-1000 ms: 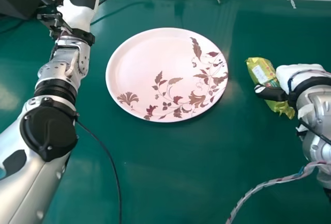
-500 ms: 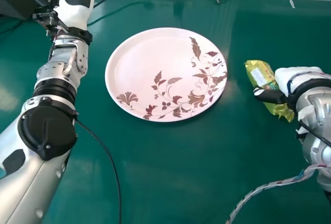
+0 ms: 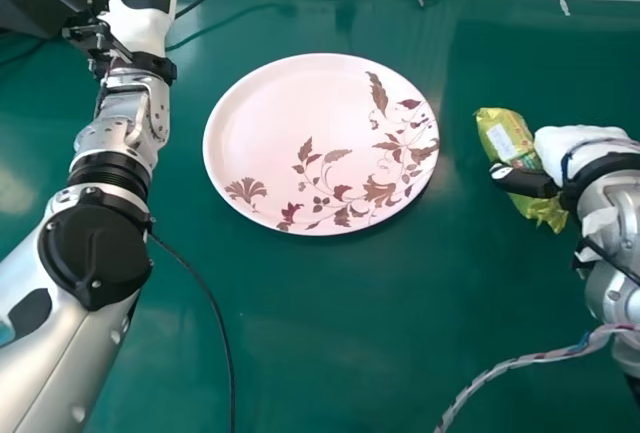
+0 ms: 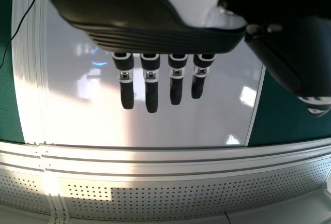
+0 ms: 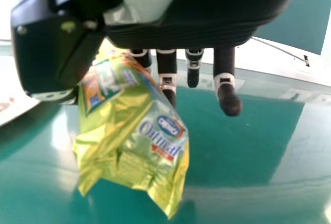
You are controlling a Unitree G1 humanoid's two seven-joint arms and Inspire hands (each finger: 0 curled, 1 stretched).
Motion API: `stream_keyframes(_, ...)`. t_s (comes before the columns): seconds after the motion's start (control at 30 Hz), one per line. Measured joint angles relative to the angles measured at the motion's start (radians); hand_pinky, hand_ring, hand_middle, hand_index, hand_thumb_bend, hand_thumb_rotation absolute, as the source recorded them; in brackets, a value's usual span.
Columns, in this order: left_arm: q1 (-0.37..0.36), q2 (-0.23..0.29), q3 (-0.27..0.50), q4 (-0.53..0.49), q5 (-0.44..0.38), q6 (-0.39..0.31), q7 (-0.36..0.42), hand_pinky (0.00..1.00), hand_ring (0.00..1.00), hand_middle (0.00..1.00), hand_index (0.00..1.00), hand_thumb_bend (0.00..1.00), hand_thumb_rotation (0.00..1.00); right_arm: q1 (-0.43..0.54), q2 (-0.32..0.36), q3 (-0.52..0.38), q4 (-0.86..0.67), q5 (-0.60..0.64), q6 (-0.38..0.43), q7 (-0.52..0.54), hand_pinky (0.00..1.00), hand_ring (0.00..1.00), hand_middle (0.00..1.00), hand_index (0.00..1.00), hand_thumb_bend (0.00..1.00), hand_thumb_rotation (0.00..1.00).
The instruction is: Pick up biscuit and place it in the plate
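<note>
Yellow biscuit packet (image 3: 507, 137) (crinkled), in right hand (image 3: 528, 182), flat pink plate (image 3: 290, 118)

Room to pass lies between plate (image 3: 270, 128) and biscuit packet (image 3: 503, 135), right of centre, and over the table (image 3: 345, 333) at lower centre; braided cable (image 3: 520, 361) crosses lower right, left arm (image 3: 95, 243) blocks the left

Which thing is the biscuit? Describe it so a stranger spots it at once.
On the green table, find the big pink plate. To its right, the right hand holds the biscuit: a crinkled yellow-green packet, where the plate is smooth and leaf-patterned.
</note>
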Motion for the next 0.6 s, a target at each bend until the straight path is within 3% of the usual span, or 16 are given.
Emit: stream_keyframes(0.6, 0.000, -0.003, -0.013, -0.006, 0.002, -0.013, 0.003, 0.82, 0.86, 0.95, 0.98, 1.00, 0.40, 0.009, 0.027, -0.053, -0.101, -0.031, 0.011, 0.001, 0.12, 0.42, 0.47, 0.50, 0.49, 0.00)
